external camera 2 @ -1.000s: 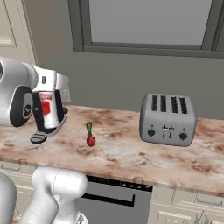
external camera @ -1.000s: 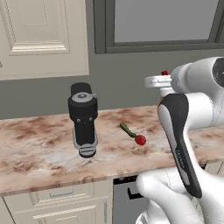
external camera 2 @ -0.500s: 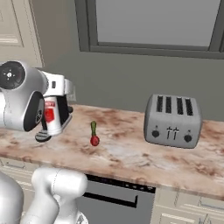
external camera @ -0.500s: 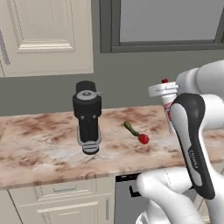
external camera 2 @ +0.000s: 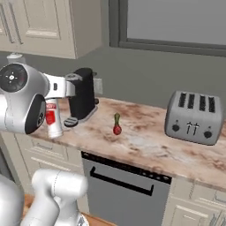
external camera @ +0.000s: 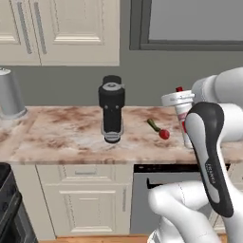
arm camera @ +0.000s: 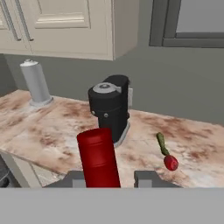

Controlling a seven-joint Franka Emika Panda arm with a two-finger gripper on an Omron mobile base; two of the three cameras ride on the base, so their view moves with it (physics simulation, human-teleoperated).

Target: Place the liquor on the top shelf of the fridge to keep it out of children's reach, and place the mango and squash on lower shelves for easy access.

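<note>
The pincer (arm camera: 109,178) is narrowed most of the way and has the liquor (arm camera: 99,158) between its two dark tips, the red cap rising straight up the middle of the hand view. In the side views the bottle (external camera 2: 53,118) stands upright, close against the white wrist, with its red label facing out; whether its base rests on the surface (external camera 2: 145,143) or hangs just clear of it I cannot tell. My guess is that the bottle is stiff, smooth and fairly light, likely slippery and breakable, so a hold around the body below the slim neck, kept upright, suits it better than a pinch on the cap. Just beside it stands a black coffee machine (external camera: 112,115). Farther along lie the squash (external camera: 153,125), a slender green piece, and the mango (external camera: 164,134), a small red ball, touching or nearly so at one end. The mango looks firm and apt to roll, so it wants a hold across its middle; the squash looks stiff and is best taken across its width near the centre. A grey canister (arm camera: 36,83) stands at the far end of the surface and a toaster (external camera 2: 193,117) at the other. The liquor is in hand and yet to reach the top shelf; both fruits wait on the surface.
</note>
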